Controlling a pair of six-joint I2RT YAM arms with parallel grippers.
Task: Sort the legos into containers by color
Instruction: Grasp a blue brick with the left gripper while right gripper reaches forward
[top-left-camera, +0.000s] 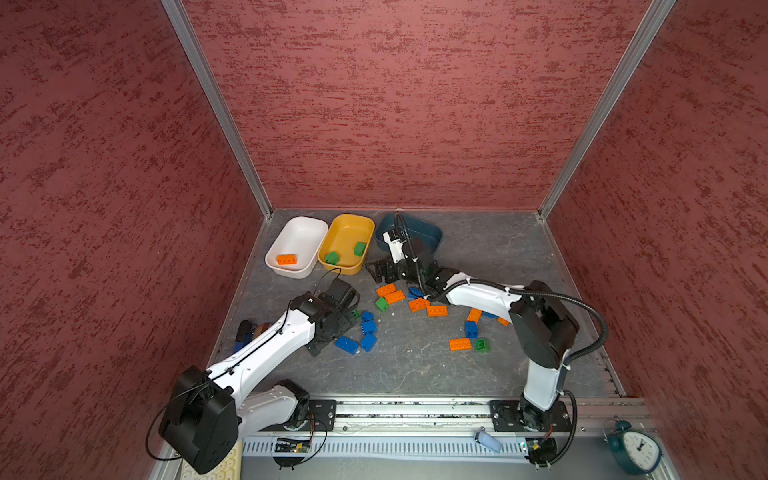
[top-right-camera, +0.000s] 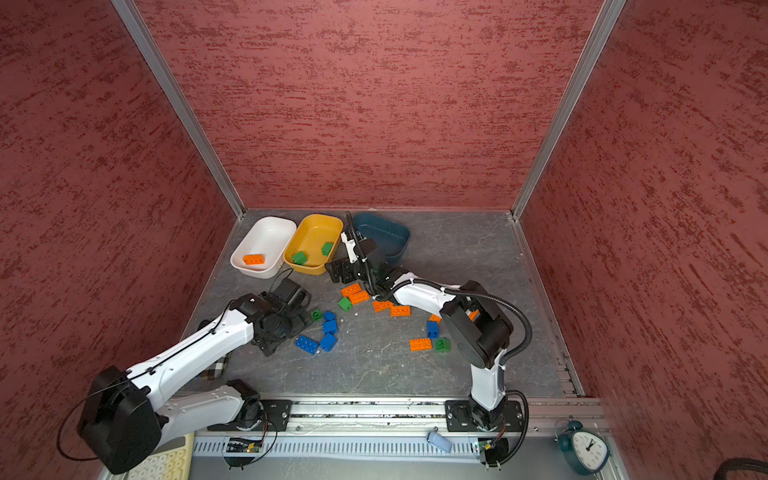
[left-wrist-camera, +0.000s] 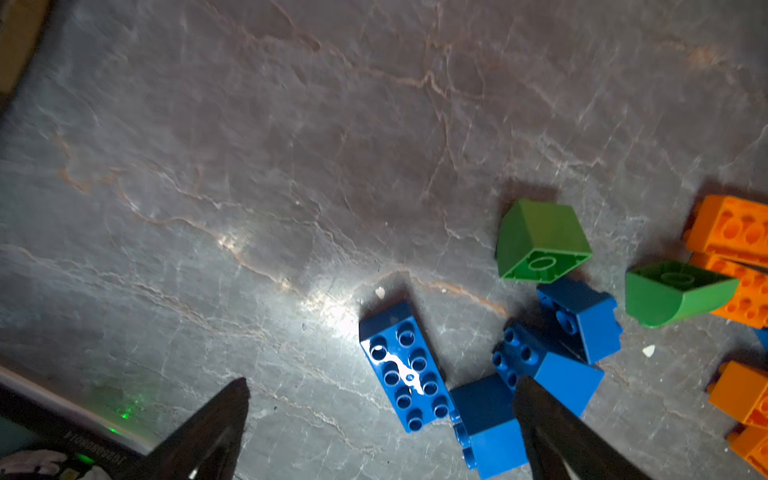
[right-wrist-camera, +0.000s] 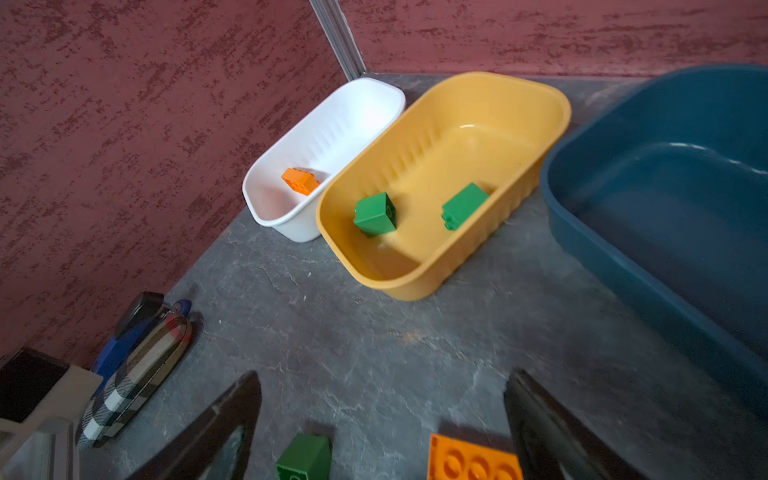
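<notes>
Mid-left on table: left gripper (left-wrist-camera: 382, 380) spread, empty, over blue legos (left-wrist-camera: 405, 365) packed touching, so closing could nab two or flick one; right gripper (right-wrist-camera: 383, 374) spread, empty, nr yellow tub (right-wrist-camera: 552, 124) w/ two green legos (right-wrist-camera: 375, 214). Teal tub (right-wrist-camera: 590, 232) shows no blue yet.

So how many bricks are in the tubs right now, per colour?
Orange brick: 1, in white tub
Green bricks: 2, in yellow tub
Blue: 0 seen in teal tub, partly hidden
Total: 3
</notes>
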